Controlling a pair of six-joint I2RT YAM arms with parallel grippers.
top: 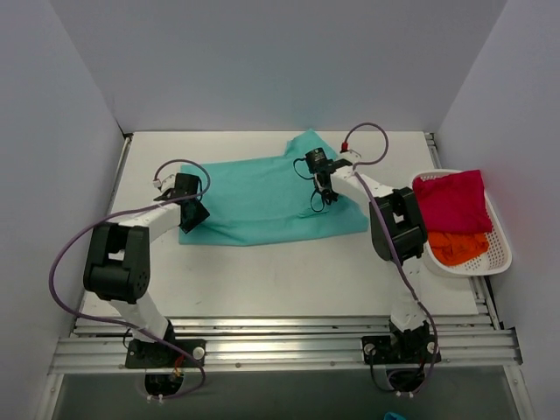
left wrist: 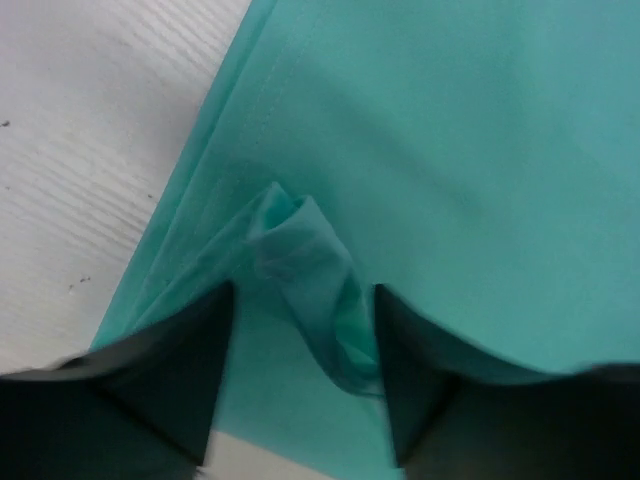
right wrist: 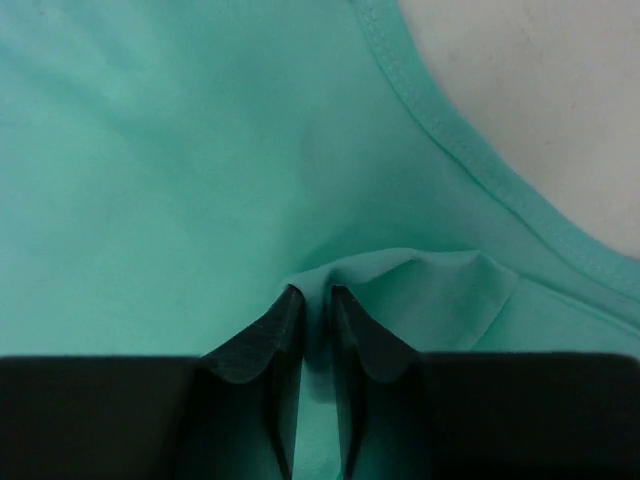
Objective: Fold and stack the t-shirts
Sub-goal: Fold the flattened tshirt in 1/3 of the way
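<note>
Teal t-shirt (top: 262, 197) lying flat at mid-worktop (top: 289, 271). Right claw (right wrist: 315, 300) pinches a small tuck of cloth beside a stitched hem. Left claw (left wrist: 302, 300), spread, straddles a ridge at the shirt's left edge. Risk: the thin pinch may slip on lifting, or the left claw may close on one layer only; the layer count cannot be told. Crimson-pink t-shirt (top: 451, 199) and orange t-shirt (top: 458, 247) lie in the basket (top: 497, 261), well right, obstructing nothing.

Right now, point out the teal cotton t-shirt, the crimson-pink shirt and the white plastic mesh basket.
teal cotton t-shirt (top: 258, 197): top view, middle of its body.
crimson-pink shirt (top: 451, 199): top view, its centre.
white plastic mesh basket (top: 502, 234): top view, right rim.
</note>
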